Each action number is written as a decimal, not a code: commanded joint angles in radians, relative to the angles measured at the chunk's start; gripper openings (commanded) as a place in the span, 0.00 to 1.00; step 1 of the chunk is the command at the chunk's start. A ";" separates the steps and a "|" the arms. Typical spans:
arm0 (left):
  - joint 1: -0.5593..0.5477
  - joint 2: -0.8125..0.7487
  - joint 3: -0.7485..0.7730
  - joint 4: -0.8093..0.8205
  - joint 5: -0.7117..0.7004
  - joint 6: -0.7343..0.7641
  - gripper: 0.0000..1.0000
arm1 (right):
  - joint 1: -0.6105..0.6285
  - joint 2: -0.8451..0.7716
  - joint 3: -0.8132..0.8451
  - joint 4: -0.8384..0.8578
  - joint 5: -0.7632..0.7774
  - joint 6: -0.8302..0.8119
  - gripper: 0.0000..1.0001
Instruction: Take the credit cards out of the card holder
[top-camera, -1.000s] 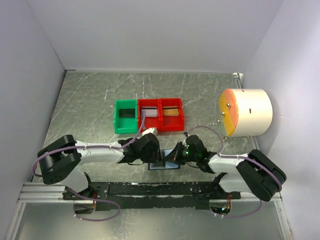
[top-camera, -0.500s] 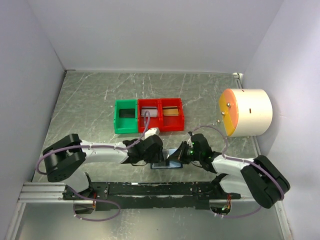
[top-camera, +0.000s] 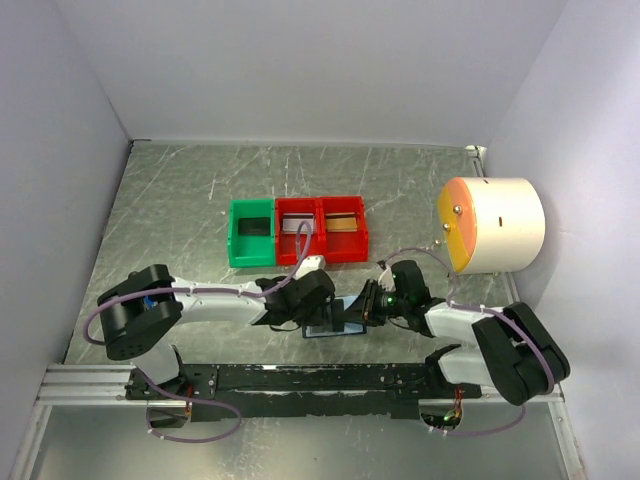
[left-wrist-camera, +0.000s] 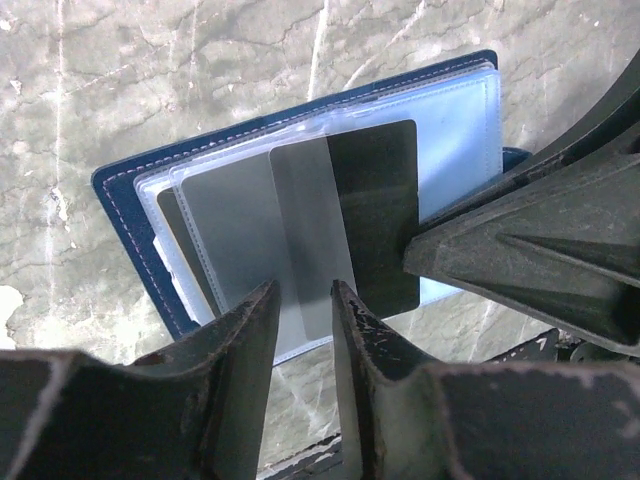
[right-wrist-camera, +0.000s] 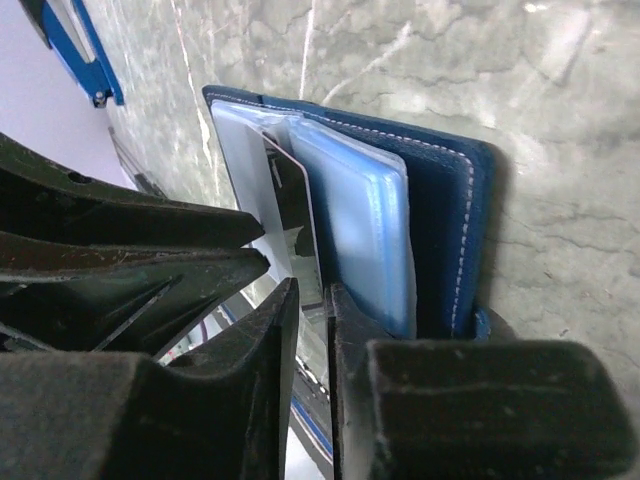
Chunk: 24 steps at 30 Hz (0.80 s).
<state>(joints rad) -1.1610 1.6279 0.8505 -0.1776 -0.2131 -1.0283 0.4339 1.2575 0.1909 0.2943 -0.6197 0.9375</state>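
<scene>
At the near edge of the table, between my two arm bases: my left gripper (left-wrist-camera: 303, 295) points down onto the open card holder (left-wrist-camera: 130, 200). Its two fingers (left-wrist-camera: 240, 340) stand a narrow gap apart. Through that gap shows the face of a card (left-wrist-camera: 345, 215), grey on one half and dark on the other, set among the clear sleeves (left-wrist-camera: 460, 130).

My right gripper (right-wrist-camera: 312, 295) faces it from the opposite side. Its fingers (right-wrist-camera: 260, 350) are almost together and the card's edge lies in the slit between them; I cannot tell whether they clamp it or merely flank it. In the left wrist view the right gripper's tip touches the card's dark edge.

The card holder lies on the marbled grey table (top-camera: 180, 200), navy cover down, light blue sleeves fanned upward, just ahead of the black base rail (top-camera: 300, 378).

Well beyond it, a row of bins, touching:
- A green bin (top-camera: 237, 240) holds a dark card (top-camera: 254, 227).
- A red double bin (top-camera: 319, 238) holds a silvery card (top-camera: 298, 225) in its left compartment and a tan-brown card (top-camera: 343, 223) in its right.

Far right: a white drum (top-camera: 505, 225) with an orange face, lying on its side
</scene>
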 joint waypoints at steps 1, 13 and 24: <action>-0.011 0.047 0.000 -0.120 -0.031 0.011 0.38 | -0.003 0.034 0.031 0.048 -0.059 -0.027 0.19; -0.016 0.072 0.011 -0.156 -0.031 0.005 0.29 | -0.003 0.198 0.008 0.248 -0.005 0.094 0.04; -0.017 0.087 0.023 -0.160 -0.034 0.016 0.28 | -0.076 0.051 -0.015 0.066 -0.061 -0.041 0.00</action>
<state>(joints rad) -1.1675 1.6592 0.8894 -0.2325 -0.2363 -1.0290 0.3740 1.3174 0.1913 0.3836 -0.6594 0.9428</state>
